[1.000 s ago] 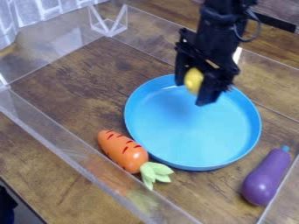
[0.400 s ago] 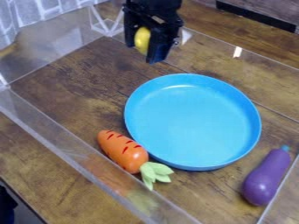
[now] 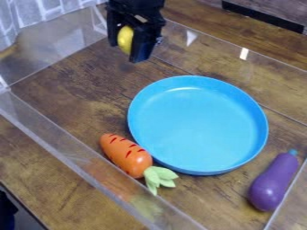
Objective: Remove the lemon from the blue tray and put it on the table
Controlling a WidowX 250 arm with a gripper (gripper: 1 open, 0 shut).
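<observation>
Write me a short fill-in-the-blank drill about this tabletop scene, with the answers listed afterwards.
1. The gripper is shut on the ____, off to the upper left of the blue tray.
2. The blue tray holds ____ objects right now.
3. The toy at the tray's lower left rim, lying on the table, is an orange ____.
4. The toy at the lower right of the tray is a purple ____.

Answers: lemon; no; carrot; eggplant

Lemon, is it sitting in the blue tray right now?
No, the lemon is held in the gripper up above the table, off to the side of the blue tray, which has nothing in it.
</observation>
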